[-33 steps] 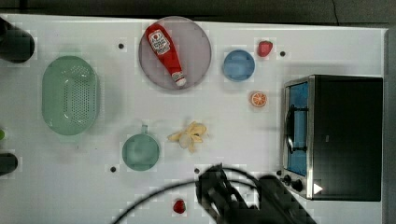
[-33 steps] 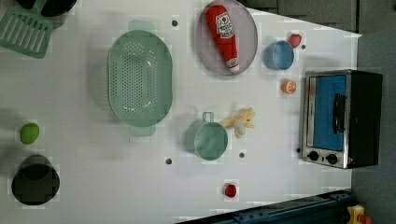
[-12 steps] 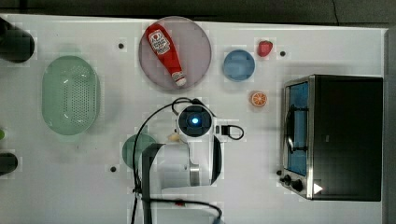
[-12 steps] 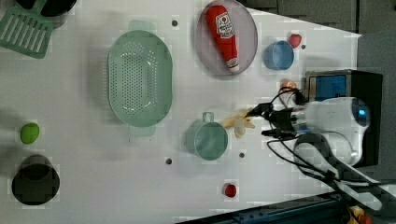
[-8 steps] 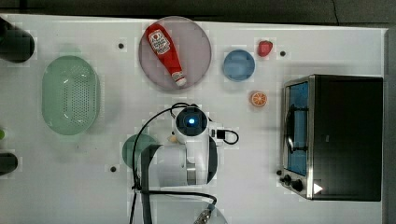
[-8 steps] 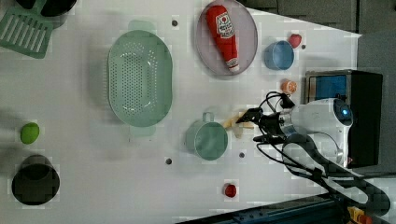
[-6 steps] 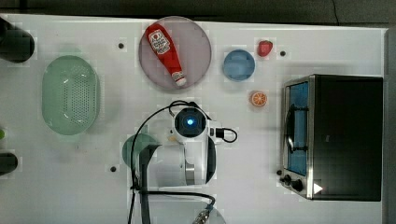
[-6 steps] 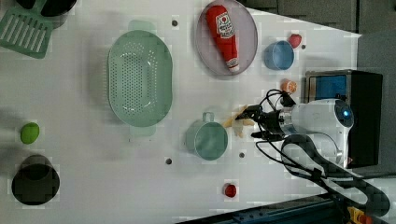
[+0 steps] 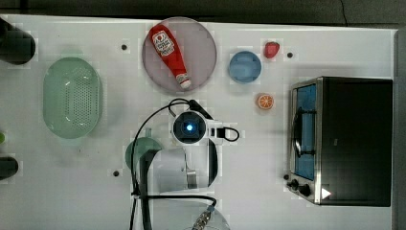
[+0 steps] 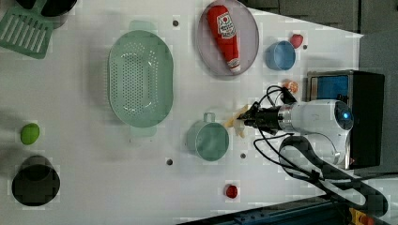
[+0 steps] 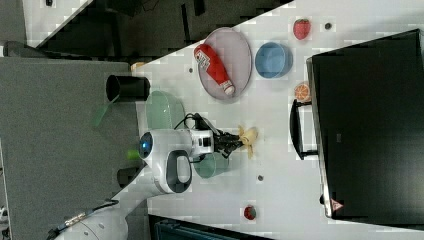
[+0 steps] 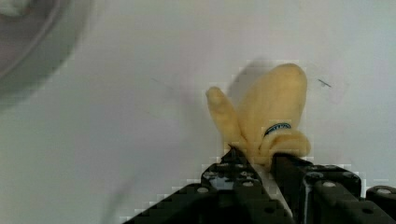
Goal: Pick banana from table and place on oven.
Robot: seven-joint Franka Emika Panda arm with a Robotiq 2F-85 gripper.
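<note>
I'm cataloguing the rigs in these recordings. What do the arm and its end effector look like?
The glossy white, rounded robot arm has dark grey joint bands and a glowing blue ring light on a black cap. Thin black cables loop along it to the wrist. The end effector is matte black, with two blocky fingers studded with small silver screws.

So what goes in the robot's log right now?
step: grasp | gripper: closed on banana | banana: on table | oven: top bare
</note>
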